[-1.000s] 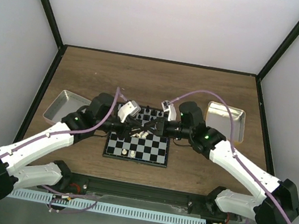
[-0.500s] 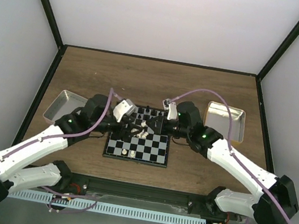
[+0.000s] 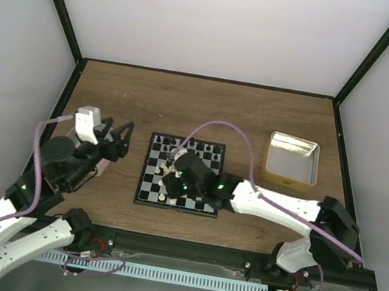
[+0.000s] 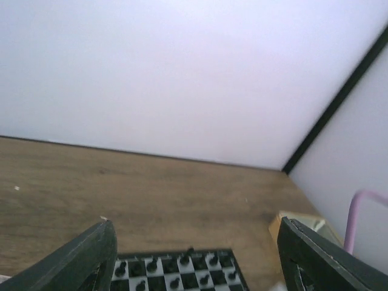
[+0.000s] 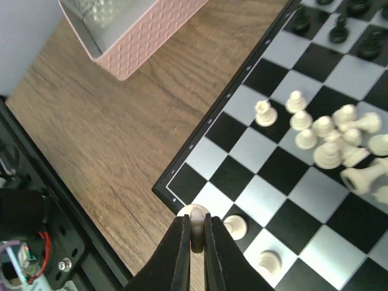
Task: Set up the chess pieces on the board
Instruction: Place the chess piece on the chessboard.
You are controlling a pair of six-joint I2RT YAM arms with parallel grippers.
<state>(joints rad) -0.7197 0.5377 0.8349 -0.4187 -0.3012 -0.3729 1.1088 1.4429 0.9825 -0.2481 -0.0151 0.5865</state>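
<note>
Board (image 3: 177, 196) sits centre of the bench (image 3: 128, 97): black pieces (image 3: 187, 145) fill the far rows, white pieces (image 5: 330, 136) lie heaped mid-board. Right jaws, over mid-board a sec ago, are now pinched shut on one white piece (image 5: 195, 213) over the near-left corner sq. Left jaws have pulled clear to the left, wide apart w/ nothing held; I judge corner placement is next.

Layout. The board (image 3: 152, 177) lay on the table (image 3: 186, 107) toward its near edge, with a tray (image 5: 145, 39) just to its left and a tin (image 3: 288, 182) to its right, slightly farther back. Chess pieces (image 3: 194, 147) stood along the board's far edge. A cluster (image 5: 330, 136), partly toppled, occupied the middle of the board. Two more (image 5: 235, 227) stood near the near left corner, and a third was held in the right gripper.
</note>
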